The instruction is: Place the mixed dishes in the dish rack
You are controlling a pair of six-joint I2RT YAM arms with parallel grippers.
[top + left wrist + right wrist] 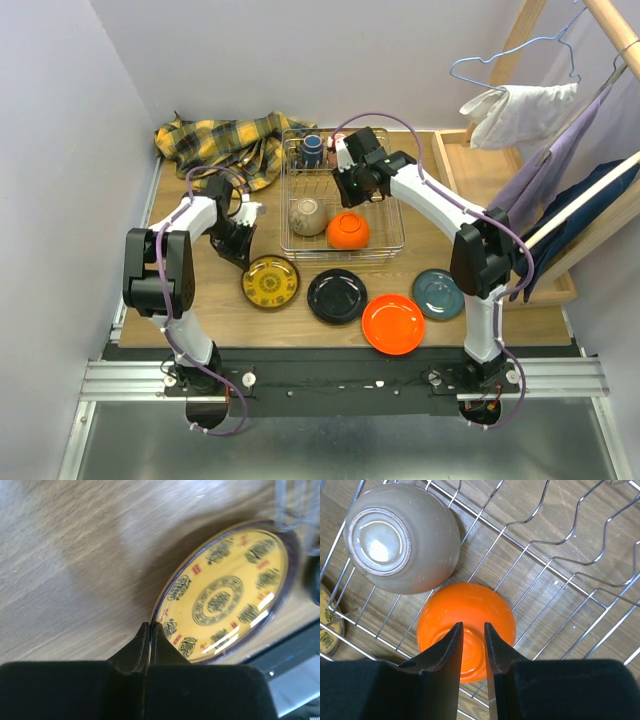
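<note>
1. Left fingers (142, 650) are shut tight right at the rim of the yellow plate (225, 595) on the table (75, 555); whether the rim is actually pinched can't be told.
2. Right fingers (447, 650) are parted a little, empty, over the orange bowl (470, 610) in the rack (385, 225).
3. If that rim isn't caught, the plate could get skidded away or dropped on the lift.
</note>
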